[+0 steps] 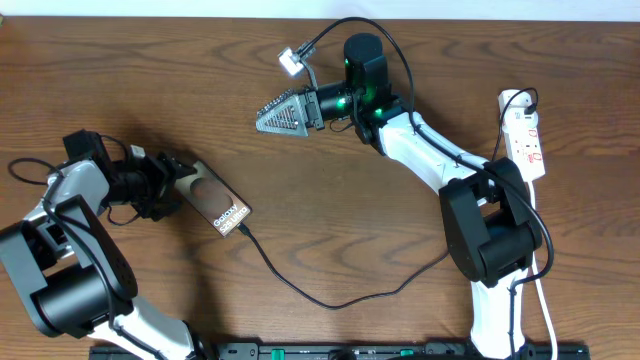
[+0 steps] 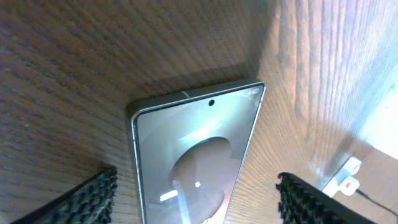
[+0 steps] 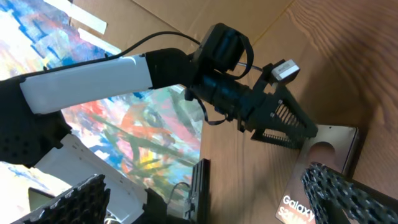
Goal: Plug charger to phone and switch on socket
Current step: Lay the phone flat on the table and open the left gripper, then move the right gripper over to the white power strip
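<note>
On the dark wood-grain desk (image 1: pixel 120 70), the left fingers (image 2: pixel 93 199) stand apart on either side of the phone (image 1: pixel 216 203). The charger (image 1: pixel 300 288) trails rightward from the phone's end. The right fingers (image 3: pixel 345 190) are spread wide mid-desk. The socket (image 1: pixel 527 135) lies near the desk's right edge.

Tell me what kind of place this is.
Probably a robotics lab or test bench, not a home: two black-and-white robot arms at a brown wood-grain table, with a flat silver-grey smartphone, a thin black charger cable and a narrow white power strip laid out on it.
</note>
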Robot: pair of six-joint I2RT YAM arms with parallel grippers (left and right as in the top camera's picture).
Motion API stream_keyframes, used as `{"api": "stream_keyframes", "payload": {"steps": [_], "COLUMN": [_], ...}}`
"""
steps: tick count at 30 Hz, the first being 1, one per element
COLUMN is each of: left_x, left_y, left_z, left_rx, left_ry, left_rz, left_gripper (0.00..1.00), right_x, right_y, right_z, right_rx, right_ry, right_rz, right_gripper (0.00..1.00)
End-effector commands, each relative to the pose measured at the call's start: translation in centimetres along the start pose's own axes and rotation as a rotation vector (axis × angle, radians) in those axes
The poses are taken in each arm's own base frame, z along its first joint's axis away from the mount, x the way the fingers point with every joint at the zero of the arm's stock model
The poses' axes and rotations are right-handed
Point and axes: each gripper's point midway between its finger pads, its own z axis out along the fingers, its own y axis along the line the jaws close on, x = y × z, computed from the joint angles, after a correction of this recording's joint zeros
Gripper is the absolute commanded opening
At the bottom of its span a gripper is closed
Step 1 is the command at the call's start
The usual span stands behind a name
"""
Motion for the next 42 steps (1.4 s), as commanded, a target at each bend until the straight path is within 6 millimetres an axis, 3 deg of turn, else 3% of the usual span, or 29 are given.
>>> {"api": "stream_keyframes", "payload": {"steps": [1, 6, 10, 15, 20, 26, 29, 33, 38, 42], "left_x": [-0.5, -0.7, -0.5, -0.2, 1.9, 5.3, 6.3, 6.7, 6.5, 6.5], "left_y": [2.2, 2.2, -1.2, -6.6, -11.3, -14.6, -15.3, -15.5, -15.3, -15.2], "left_z": [0.1, -0.7, -2.4, -7.1, -12.8, -17.6, -19.0, -19.3, -19.1, -19.0], "left_rx": [-0.07, -0.048, 0.088, 0.217, 0.277, 0.319, 0.335, 0.341, 0.339, 0.337], "left_ry": [-0.021, -0.029, -0.052, -0.173, -0.328, -0.466, -0.504, -0.512, -0.503, -0.5], "left_rz": [-0.023, -0.007, 0.157, 0.32, 0.491, 0.63, 0.647, 0.646, 0.638, 0.635], "left_gripper": [0.86, 0.88, 0.88, 0.93, 0.98, 0.98, 0.98, 0.98, 0.98, 0.99], "right_x": [-0.4, -0.4, -0.3, 0.2, 0.4, 1.0, 1.6, 1.9, 0.3, -1.7], "right_y": [0.5, 0.5, 0.5, -0.5, -2.2, -5.7, -7.7, -8.5, -6.8, -4.5], "right_z": [-0.5, -0.6, -0.6, -0.6, -0.9, -2.3, -4.0, -7.7, -13.9, -17.4], "right_rx": [-0.015, -0.015, -0.018, 0.013, 0.086, 0.251, 0.381, 0.616, 0.934, 1.003], "right_ry": [0.007, 0.006, 0.011, 0.01, -0.015, -0.061, -0.071, -0.047, -0.057, -0.111], "right_rz": [-0.029, -0.034, -0.067, -0.041, 0.061, 0.175, 0.225, 0.242, 0.247, 0.206], "right_gripper": [0.99, 0.99, 0.99, 0.99, 0.99, 0.99, 0.99, 0.99, 0.99, 0.99]}}
